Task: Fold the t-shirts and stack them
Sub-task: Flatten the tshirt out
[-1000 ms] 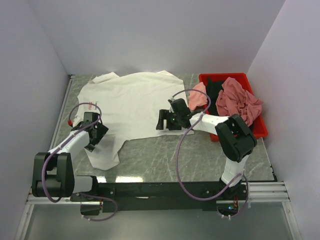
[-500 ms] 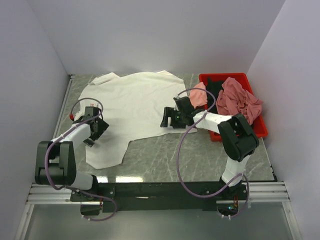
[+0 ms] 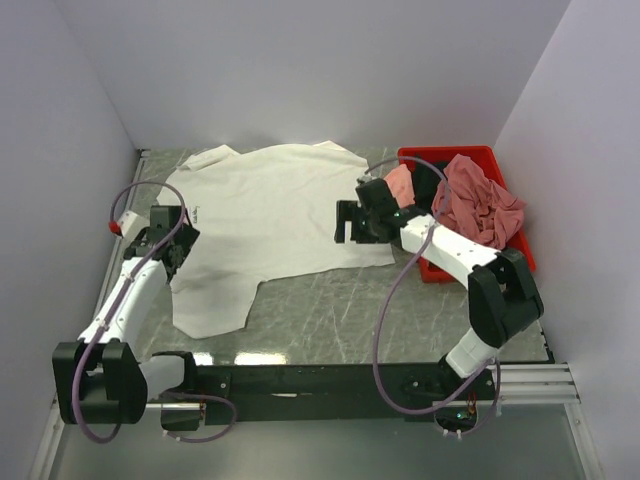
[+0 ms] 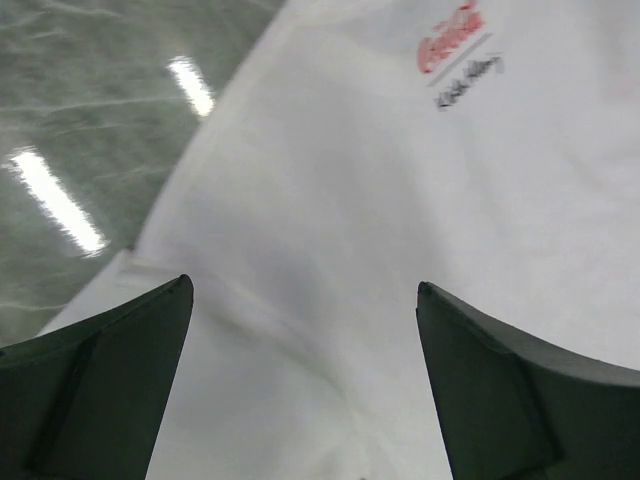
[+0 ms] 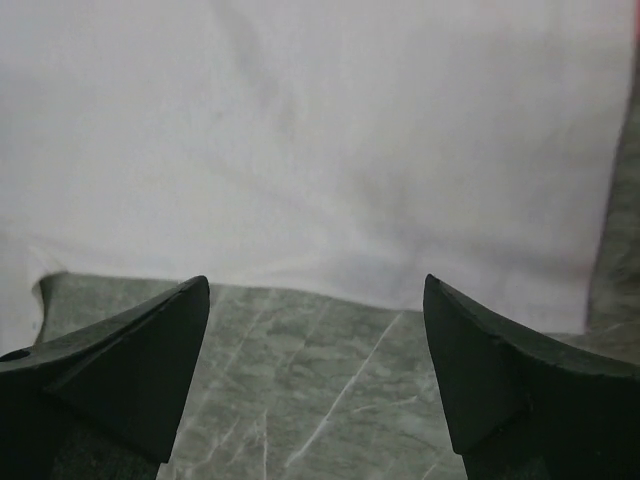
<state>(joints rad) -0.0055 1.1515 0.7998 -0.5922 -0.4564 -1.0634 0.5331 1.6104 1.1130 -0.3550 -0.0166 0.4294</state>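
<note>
White t-shirt point(image 3: 265, 205) lies spread on the grey counter point(image 3: 340, 310), my left end effector point(image 4: 303, 295) and right end effector point(image 5: 316, 288) both wide apart, empty, over its edges.

**Left wrist view: findings.** Most of the frame is being taken up by the white t-shirt point(image 4: 400, 200), which is being supported by the table point(image 4: 70, 90). The table's green-grey marbled surface is being shown at the upper left, where two bright streaks of light are being reflected. A red printed graphic point(image 4: 450, 38) with a line of small dark lettering beneath it is being displayed at the upper right; both are too blurred to be read. A seam or folded edge is being traced from the left edge toward lower centre. The left gripper point(image 4: 302, 290) is being held wide apart, its dark fingers point(image 4: 100, 380) being shown at the lower corners, with only cloth being seen between them.
</note>
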